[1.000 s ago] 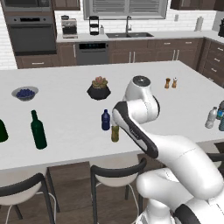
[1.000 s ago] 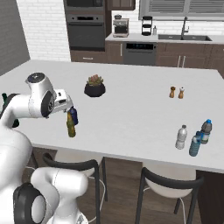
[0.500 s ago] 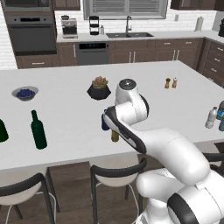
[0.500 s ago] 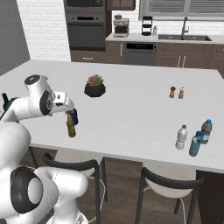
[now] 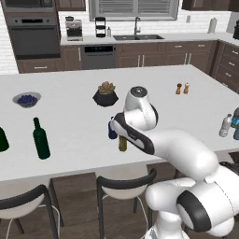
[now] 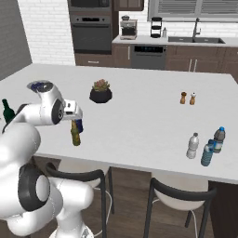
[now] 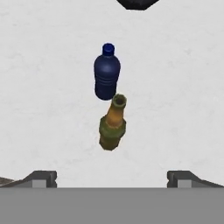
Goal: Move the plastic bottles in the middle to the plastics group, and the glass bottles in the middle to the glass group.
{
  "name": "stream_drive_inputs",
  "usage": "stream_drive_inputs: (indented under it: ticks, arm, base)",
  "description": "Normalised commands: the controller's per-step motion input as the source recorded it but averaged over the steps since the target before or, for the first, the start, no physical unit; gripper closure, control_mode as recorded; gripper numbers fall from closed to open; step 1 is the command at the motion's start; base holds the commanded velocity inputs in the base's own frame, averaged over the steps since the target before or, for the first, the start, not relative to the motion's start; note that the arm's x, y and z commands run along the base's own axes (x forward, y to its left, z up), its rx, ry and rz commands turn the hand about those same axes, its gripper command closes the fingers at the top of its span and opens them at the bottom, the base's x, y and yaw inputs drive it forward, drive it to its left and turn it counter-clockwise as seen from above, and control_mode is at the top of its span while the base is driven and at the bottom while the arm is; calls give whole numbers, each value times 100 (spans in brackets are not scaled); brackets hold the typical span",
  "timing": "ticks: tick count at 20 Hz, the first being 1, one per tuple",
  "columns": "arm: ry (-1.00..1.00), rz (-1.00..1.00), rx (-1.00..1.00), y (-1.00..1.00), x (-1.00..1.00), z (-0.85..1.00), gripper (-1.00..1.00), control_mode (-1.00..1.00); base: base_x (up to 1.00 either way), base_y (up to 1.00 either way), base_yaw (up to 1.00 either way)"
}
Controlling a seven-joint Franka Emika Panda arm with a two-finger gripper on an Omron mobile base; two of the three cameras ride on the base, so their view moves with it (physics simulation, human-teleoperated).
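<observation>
A dark blue plastic bottle (image 7: 106,75) and a slim amber glass bottle (image 7: 113,126) stand upright side by side on the white island. My gripper (image 7: 111,177) hangs above them, open, with nothing between its fingertips (image 7: 44,177). From the left base the hand (image 5: 115,127) covers part of the blue bottle (image 5: 112,132), with the amber bottle (image 5: 122,143) just beneath it. The plastics group (image 6: 207,147) stands at the right front edge, a clear white-capped bottle (image 6: 193,146) among it. The glass group's tall green wine bottle (image 5: 41,139) and squat green bottle (image 5: 2,139) stand at the left.
A potted plant (image 5: 106,94) sits behind the two bottles. A bowl of blueberries (image 5: 26,99) is at the back left, and salt and pepper shakers (image 5: 182,88) at the back right. Stools (image 5: 125,185) line the island's near edge (image 5: 70,172).
The arm has swung left, bringing the hand over the blue and amber bottles. The bottles have not moved, and the jaws have stayed wide.
</observation>
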Motion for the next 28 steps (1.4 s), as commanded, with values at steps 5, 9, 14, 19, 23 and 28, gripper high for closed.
stream_drive_inputs:
  ticks: [5, 9, 14, 19, 23, 28]
  arm:
    - [0, 7, 3, 0, 32, -27, -100, -100]
    - [0, 7, 2, 0, 11, -23, -100, -100]
    - [0, 4, 0, 0, 7, -25, -100, -100]
    - [0, 2, 0, 0, 20, -17, -100, -100]
    - [0, 0, 0, 0, 30, -6, -100, -100]
    - [5, 0, 0, 0, 13, 0, -100, -100]
  base:
    - [0, 0, 0]
    - [0, 0, 0]
    - [0, 0, 0]
    - [0, 0, 0]
    - [0, 0, 0]
    - [0, 0, 0]
